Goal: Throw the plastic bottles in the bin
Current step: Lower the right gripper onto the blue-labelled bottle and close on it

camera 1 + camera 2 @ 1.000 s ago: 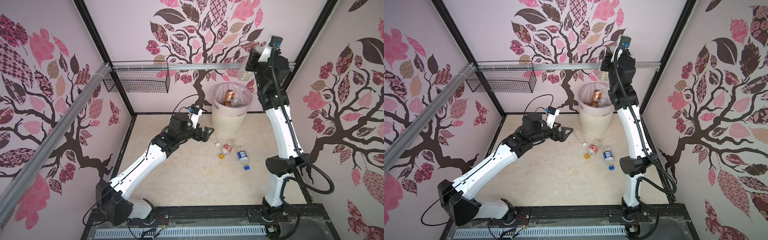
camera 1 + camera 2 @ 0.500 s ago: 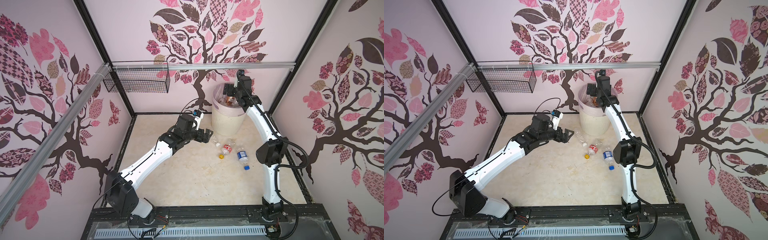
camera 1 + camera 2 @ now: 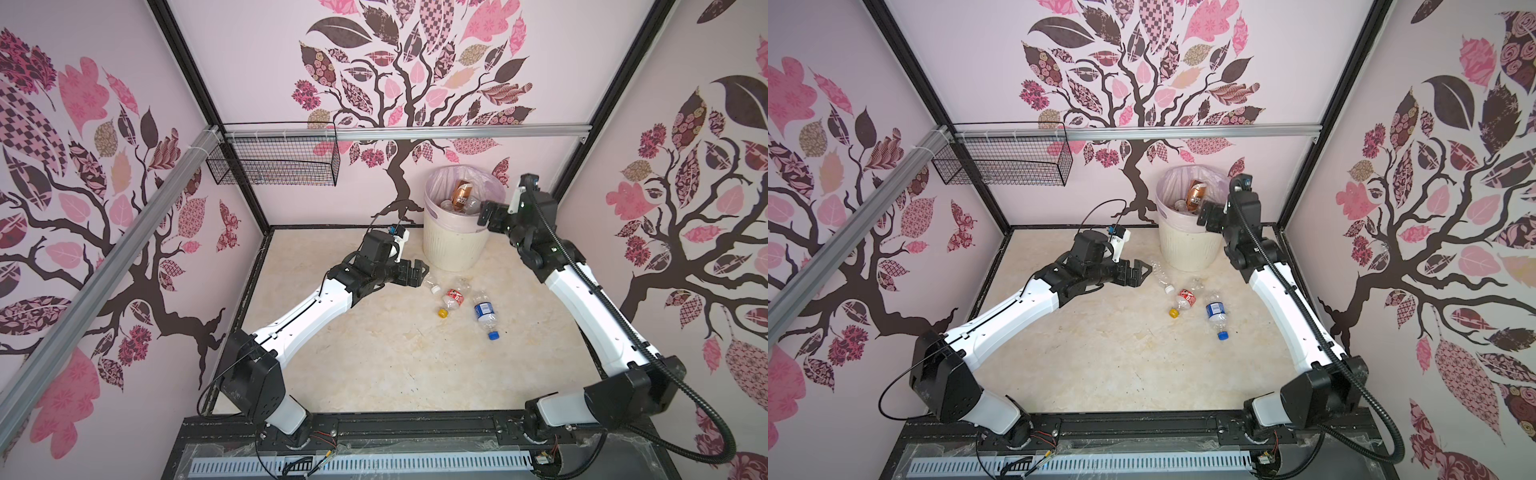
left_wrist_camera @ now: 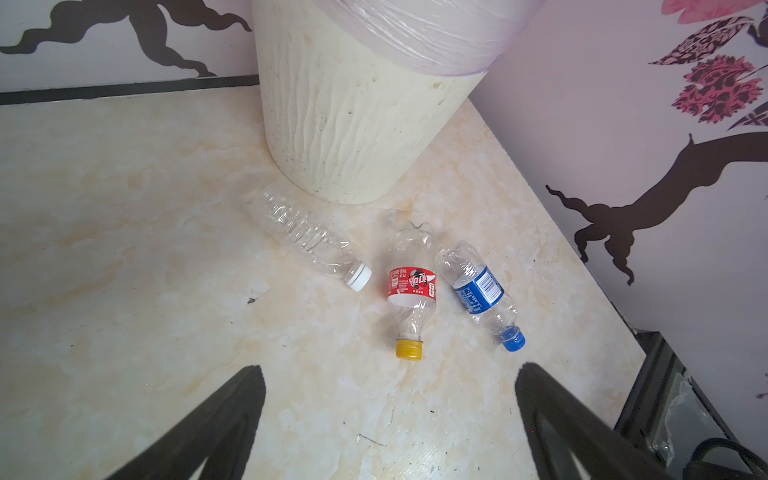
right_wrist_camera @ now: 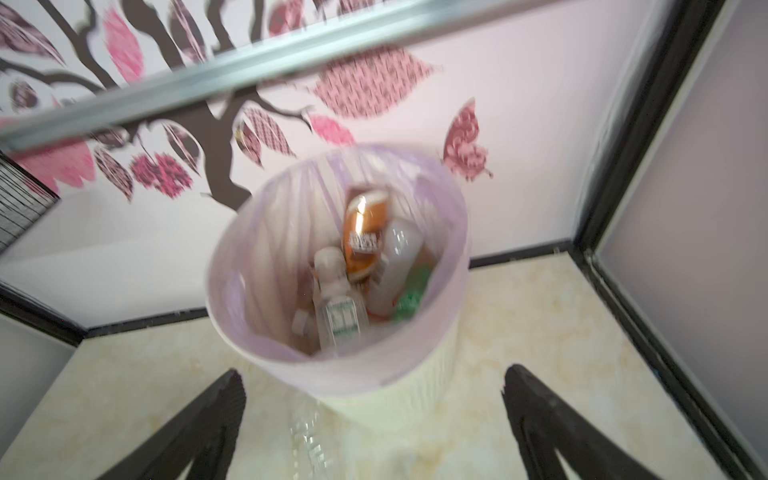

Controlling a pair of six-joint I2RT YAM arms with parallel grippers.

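Pink tree-decal walls (image 3: 415, 62); cream marbled floor (image 3: 395, 365); black wire basket (image 3: 274, 166) hung from rail (image 3: 457, 133).

2 arms, white links (image 3: 307, 305) w/ blk joints (image 3: 251, 376), ribbed blk hose (image 3: 607, 303) on R arm (image 3: 592, 324)

Round cream ribbed plastic bin (image 3: 453, 249), pale pink liner, upright by back wall. Inside: brown-labelled bottle (image 3: 462, 193), several clear ones. Lying on floor just beside it: clear white-capped bottle (image 4: 309, 239), red-labelled yellow-capped bottle (image 4: 411, 286), blue-labelled blue-capped bottle (image 4: 478, 291).
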